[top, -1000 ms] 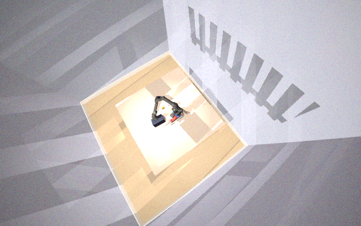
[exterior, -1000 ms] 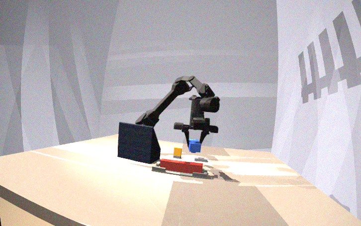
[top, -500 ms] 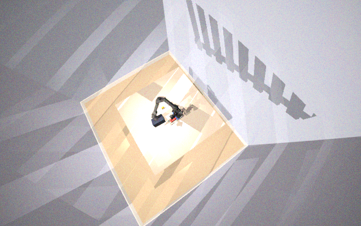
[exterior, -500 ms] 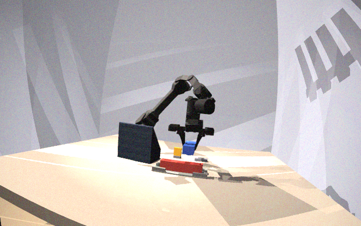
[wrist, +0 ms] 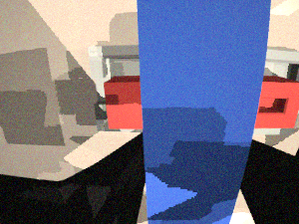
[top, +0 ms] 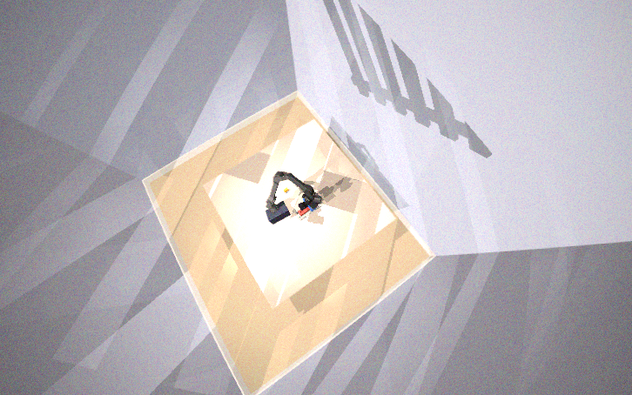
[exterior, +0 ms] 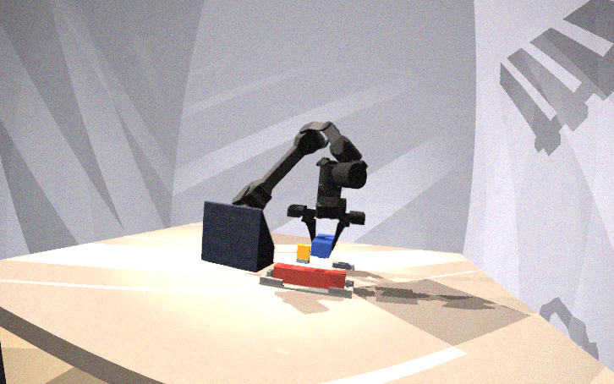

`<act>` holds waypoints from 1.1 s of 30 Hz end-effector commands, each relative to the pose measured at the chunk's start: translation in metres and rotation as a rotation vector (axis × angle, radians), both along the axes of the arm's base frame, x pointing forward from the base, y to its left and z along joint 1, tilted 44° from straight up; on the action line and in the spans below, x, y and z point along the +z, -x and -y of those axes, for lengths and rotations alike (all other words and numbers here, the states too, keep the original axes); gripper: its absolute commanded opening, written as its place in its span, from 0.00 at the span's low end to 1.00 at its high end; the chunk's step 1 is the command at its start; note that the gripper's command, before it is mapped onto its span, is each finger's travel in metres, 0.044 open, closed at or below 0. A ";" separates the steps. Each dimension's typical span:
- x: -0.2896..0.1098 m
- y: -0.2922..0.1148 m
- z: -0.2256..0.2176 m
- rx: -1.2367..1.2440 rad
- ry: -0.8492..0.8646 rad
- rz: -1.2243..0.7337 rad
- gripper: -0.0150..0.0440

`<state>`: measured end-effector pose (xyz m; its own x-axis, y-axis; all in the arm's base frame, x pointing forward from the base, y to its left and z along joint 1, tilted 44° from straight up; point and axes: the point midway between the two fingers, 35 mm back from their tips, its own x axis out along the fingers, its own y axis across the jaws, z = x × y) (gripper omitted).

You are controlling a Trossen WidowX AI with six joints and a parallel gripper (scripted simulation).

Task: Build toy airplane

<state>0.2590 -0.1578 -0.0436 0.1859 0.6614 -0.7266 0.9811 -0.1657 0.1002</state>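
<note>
Here, going from left to right in the exterior view, a dark blue block [exterior: 235,235] stands on the pale surface [exterior: 135,316], and the black arm [exterior: 280,169] rises from behind it, bends at the top and comes down again.

Next, in front of the block and a little to the right, the red body [exterior: 309,275] of the plane lies in the grey cradle [exterior: 271,282]. Its long axis runs left to right in this view, nearly level, and it appears to sit flat. In the wrist view the red body [wrist: 122,104] crosses the picture sideways behind the blue part, and a dark socket shows in its top face near the right end.

Behind the body, a small yellow tail fin [exterior: 303,252] stands upright on the surface, apart from the cradle.

Just right of it, the gripper [exterior: 324,246] points straight down, and its jaws are clenched on the blue wing [exterior: 322,245], one finger on each side. The wing hangs above the surface, behind the red body and not touching it. In the wrist view the wing [wrist: 201,114] fills the middle, and its long axis runs from top to bottom of that picture, across the long axis of the body.

A small dark grey piece [exterior: 342,265] lies on the surface to the right of the wing.
</note>
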 end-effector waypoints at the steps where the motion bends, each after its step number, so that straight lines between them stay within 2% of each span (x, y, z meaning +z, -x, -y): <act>1: -0.002 0.001 0.001 0.000 0.005 -0.003 0.58; 30: -0.031 -0.006 -0.025 0.000 0.004 -0.002 0.58; 33: -0.029 -0.006 -0.024 0.005 0.008 -0.002 0.55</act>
